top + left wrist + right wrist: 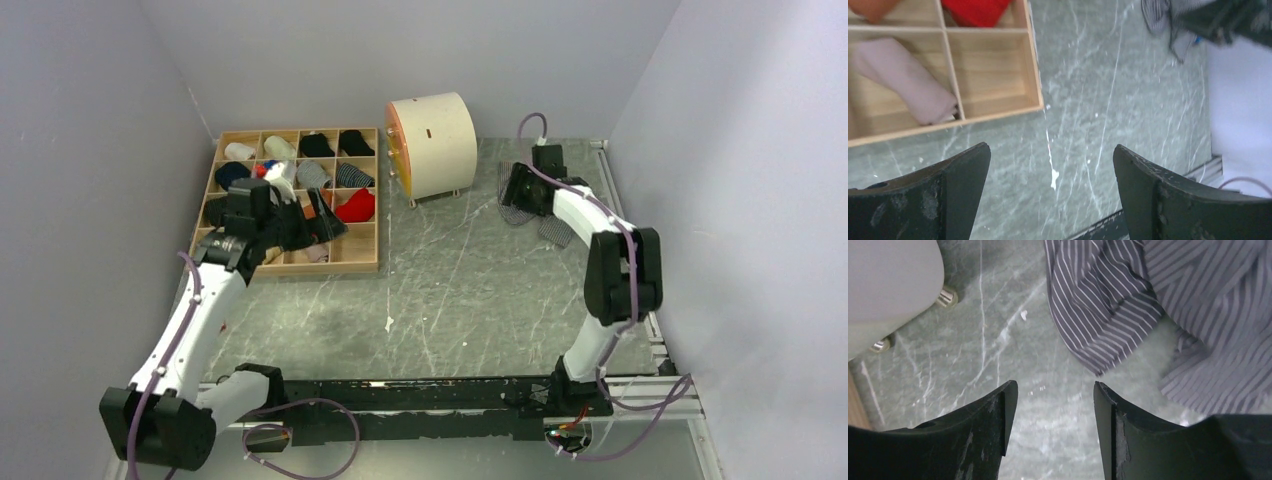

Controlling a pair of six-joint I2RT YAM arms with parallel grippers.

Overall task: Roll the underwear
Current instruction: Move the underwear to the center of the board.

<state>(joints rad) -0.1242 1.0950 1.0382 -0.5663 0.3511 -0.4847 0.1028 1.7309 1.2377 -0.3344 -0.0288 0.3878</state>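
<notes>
Your left tool [1050,150] fills the bottom of its wrist view, fingers spread wide with nothing between them and only bare counter [1108,100] below. It hangs just off the near right corner of the wooden tray [1035,65]. The pink-beige underwear [903,82] lies as a slanted roll in the near-row compartment beside the corner one, its lower end against the divider. Your right tool [1054,385] also stands apart, less widely, gripping nothing and touching nothing you can see. The striped underwear [1108,305] lies crumpled flat on the counter just ahead of its fingertips, not between them. That cloth runs off the top and right edges of the wrist view, so you cannot see its full outline. From above, the right arm covers much of it. The white drum [888,280] shows only a corner and two small metal feet at upper left. Through the left wrist camera the striped cloth is a blurred patch at the top right edge, partly behind the other arm.
</notes>
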